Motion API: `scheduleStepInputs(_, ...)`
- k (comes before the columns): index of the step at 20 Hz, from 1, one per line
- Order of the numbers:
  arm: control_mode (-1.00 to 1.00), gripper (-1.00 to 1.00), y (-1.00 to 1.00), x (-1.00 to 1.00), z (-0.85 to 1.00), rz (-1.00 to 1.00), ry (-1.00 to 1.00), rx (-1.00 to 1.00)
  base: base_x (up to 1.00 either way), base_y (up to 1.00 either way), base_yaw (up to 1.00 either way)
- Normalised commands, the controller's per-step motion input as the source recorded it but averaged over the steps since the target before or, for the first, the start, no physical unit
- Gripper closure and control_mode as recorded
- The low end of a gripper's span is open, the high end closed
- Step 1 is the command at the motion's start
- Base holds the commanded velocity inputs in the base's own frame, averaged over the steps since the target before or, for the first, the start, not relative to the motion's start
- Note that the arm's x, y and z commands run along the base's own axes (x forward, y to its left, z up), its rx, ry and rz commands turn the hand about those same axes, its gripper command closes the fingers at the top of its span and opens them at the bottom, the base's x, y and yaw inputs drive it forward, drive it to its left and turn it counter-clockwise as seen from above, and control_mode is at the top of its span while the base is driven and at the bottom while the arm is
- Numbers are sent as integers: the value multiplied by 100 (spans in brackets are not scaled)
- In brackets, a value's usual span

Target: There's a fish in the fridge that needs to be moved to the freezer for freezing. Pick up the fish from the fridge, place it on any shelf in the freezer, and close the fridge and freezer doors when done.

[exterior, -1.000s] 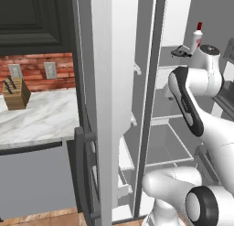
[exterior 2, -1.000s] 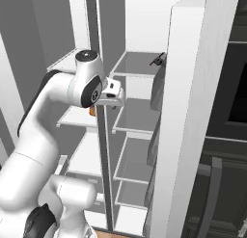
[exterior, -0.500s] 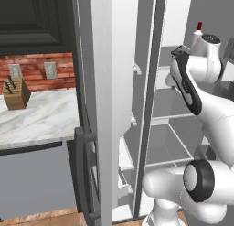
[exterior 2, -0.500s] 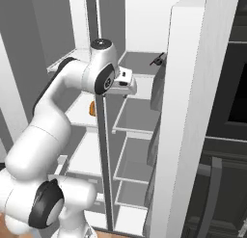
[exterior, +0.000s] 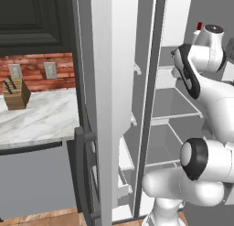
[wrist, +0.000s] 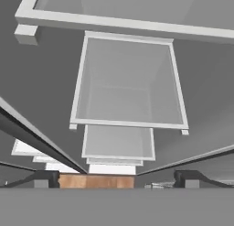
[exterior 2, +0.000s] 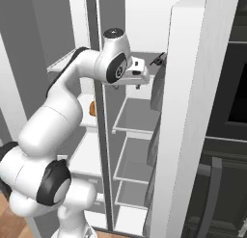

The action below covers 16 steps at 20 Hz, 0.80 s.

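White shelves (wrist: 129, 88) below end effector (exterior 2: 137, 84), wide gaps between.

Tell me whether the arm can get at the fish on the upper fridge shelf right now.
Probably yes. The fridge door stands open, the fish lies close beside the open tool, and nothing sits between them. The tool points down, so it must shift over.

Light grey doors (exterior: 107, 106) with a dark bar handle (exterior: 81, 174); pale grey shelves (wrist: 128, 85) edged white; white bench (exterior: 36, 117) veined grey; red brick wall (exterior: 34, 67); tan knife block (exterior: 15, 94); red bottle cap (exterior: 199, 26); black cabinets (exterior: 34, 19); orange-brown wood floor (wrist: 96, 181)
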Motion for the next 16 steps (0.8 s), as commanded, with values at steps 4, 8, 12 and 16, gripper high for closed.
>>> scheduleStepInputs(4,-100,-100,-11,0,51,0,-12,0,0,0,0)
scheduleStepInputs(8,-100,-100,-14,20,37,0,0,0,0,0,0)
scheduleStepInputs(12,-100,-100,-28,43,19,0,14,-7,0,0,0)
scheduleStepInputs(16,-100,-100,-26,36,8,0,4,-4,0,0,0)
